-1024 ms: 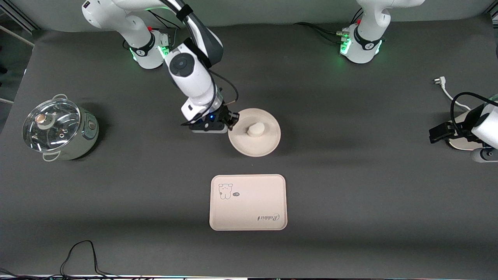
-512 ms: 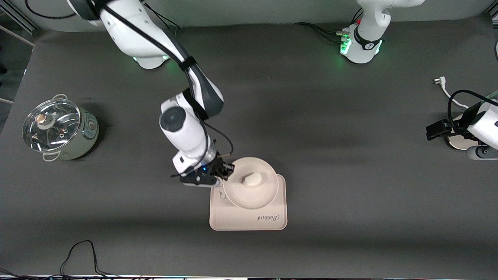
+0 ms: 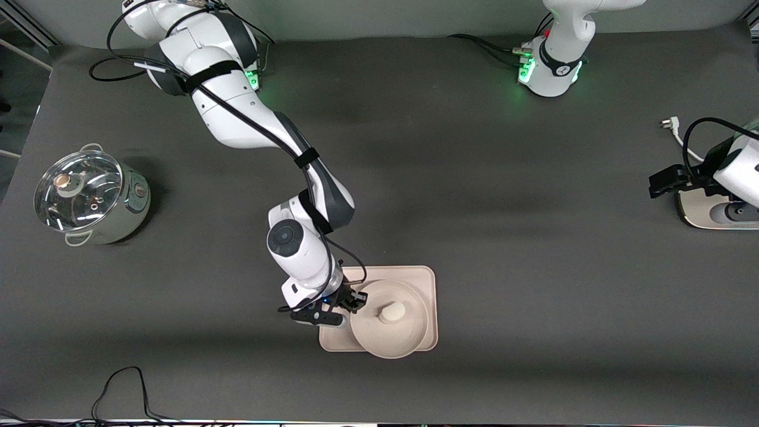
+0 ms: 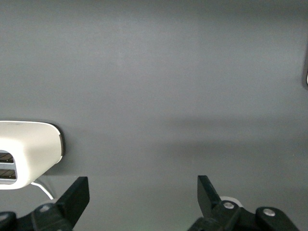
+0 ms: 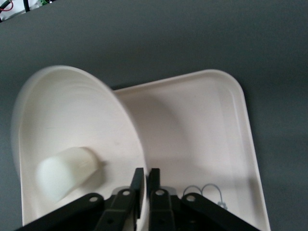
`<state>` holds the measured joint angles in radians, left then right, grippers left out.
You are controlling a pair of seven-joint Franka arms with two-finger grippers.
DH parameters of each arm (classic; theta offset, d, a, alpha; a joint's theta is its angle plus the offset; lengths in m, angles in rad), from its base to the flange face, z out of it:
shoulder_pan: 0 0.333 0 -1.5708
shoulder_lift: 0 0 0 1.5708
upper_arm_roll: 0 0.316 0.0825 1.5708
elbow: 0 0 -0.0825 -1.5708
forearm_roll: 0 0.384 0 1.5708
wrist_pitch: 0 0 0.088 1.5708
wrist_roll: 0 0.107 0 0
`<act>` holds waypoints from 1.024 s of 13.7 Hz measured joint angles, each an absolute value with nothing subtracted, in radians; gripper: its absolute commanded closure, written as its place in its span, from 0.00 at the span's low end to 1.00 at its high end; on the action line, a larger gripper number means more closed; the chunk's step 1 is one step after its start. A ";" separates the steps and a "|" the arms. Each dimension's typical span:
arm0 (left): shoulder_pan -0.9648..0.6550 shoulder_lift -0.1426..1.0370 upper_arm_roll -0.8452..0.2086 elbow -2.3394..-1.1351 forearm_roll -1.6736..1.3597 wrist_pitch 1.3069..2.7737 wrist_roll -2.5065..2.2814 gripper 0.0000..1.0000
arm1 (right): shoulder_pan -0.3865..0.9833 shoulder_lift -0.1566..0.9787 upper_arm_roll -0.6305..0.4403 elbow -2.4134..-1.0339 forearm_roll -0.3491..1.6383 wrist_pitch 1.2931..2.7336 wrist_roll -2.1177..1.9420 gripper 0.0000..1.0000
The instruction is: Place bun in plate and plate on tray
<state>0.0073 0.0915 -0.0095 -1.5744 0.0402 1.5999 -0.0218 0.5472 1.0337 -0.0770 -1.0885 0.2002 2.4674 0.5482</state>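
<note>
The right gripper (image 3: 354,298) is closed on the rim of the plate (image 3: 398,338), its two fingers (image 5: 138,185) pinching the thin edge at the side toward the right arm's end of the table; in the right wrist view only a sliver of a gap shows between them, with the rim standing in it. The plate lies over the tray (image 3: 424,281), covering most of the half nearest the front camera and overhanging the tray's near edge. Whether it rests flat on the tray or is held slightly above it cannot be told. The bun (image 3: 392,312) sits in the plate, near its middle. The tray's bear drawing and lettering are largely hidden under the plate and gripper; only a few thin printed lines show beside the fingers in the right wrist view. The left gripper (image 4: 143,195) waits with its fingers wide apart, holding nothing, over bare table at the left arm's end, beside a white appliance (image 3: 711,210) that the frame edge cuts off. A glass-lidded pot (image 3: 89,196) stands near the table's edge at the right arm's end.
</note>
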 measured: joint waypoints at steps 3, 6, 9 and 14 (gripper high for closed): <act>0.043 0.089 -0.016 -1.579 0.037 1.598 -0.021 0.00 | 0.533 1.031 -0.068 -1.059 0.201 2.478 0.480 0.00; 0.045 0.089 -0.025 -1.587 0.037 1.598 -0.021 0.00 | 0.531 0.974 -0.070 -1.055 0.201 2.378 0.470 0.00; 0.044 0.089 -0.037 -1.586 0.036 1.598 -0.021 0.00 | 0.523 0.781 -0.092 -1.219 0.201 2.314 0.426 0.00; 0.044 0.088 -0.042 -1.586 0.036 1.597 -0.021 0.00 | 0.509 0.293 -0.180 -1.708 0.202 2.231 0.386 0.00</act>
<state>0.0436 0.0882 -0.0419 -1.5858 0.0362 1.5972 -0.0213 0.5089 0.2927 -0.1797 -1.7079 0.2022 2.2307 0.3859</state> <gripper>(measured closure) 0.000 0.000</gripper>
